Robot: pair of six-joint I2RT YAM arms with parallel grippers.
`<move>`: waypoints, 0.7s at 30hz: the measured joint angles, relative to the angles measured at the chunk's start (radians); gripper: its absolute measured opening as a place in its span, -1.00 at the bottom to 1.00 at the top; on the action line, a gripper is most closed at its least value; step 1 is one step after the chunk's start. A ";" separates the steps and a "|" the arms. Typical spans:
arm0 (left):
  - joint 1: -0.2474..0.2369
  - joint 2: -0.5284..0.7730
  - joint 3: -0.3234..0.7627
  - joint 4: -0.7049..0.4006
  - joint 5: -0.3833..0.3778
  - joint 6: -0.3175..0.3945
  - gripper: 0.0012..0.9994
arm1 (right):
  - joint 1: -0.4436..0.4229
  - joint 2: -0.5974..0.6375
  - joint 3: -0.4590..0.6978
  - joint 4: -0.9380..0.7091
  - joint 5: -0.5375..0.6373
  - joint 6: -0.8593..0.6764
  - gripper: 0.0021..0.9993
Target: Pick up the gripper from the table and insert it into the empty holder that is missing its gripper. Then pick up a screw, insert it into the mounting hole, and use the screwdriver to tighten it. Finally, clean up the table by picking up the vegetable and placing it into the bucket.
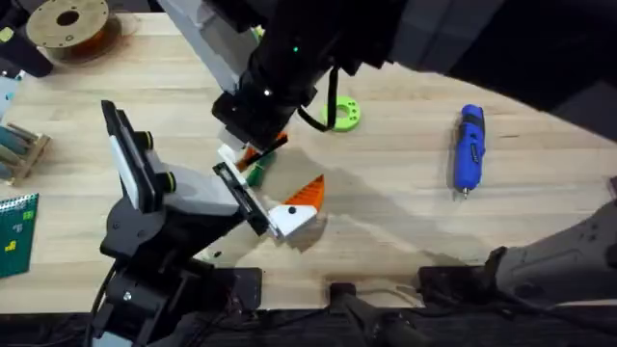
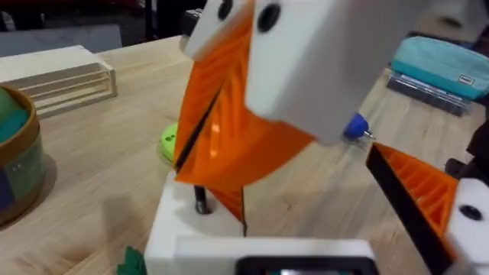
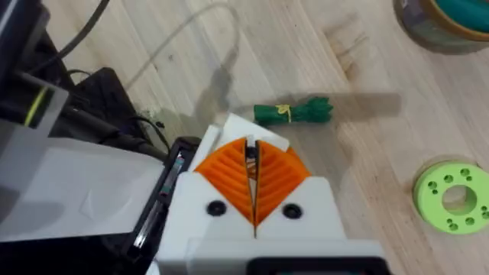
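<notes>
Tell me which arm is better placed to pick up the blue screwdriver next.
Probably the right. The screwdriver lies on the right half of the table, nearer the right arm; the left pincer sits left of centre, farther from it.

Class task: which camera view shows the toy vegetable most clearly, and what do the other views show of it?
The right wrist view: the vegetable lies whole and unobstructed on the table. The overhead view gives a green sliver under the arm; the left wrist view catches a green tip at its edge.
</notes>
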 joint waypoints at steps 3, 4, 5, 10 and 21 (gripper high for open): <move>0.000 0.000 0.000 0.000 0.000 0.000 0.97 | 0.000 0.000 0.000 -0.005 0.000 0.000 -0.99; 0.000 0.000 0.000 0.000 0.000 0.000 0.97 | 0.000 0.000 0.000 -0.007 0.000 0.000 -0.99; 0.000 0.000 0.000 0.000 0.000 0.000 0.97 | 0.000 0.000 0.000 -0.008 0.000 0.000 -0.99; 0.000 0.000 0.000 0.000 0.000 -0.002 0.97 | 0.000 0.000 0.000 -0.014 0.000 0.000 -0.99; 0.000 0.003 0.000 -0.002 0.000 -0.016 0.97 | 0.000 0.030 0.003 -0.034 -0.005 0.000 -0.99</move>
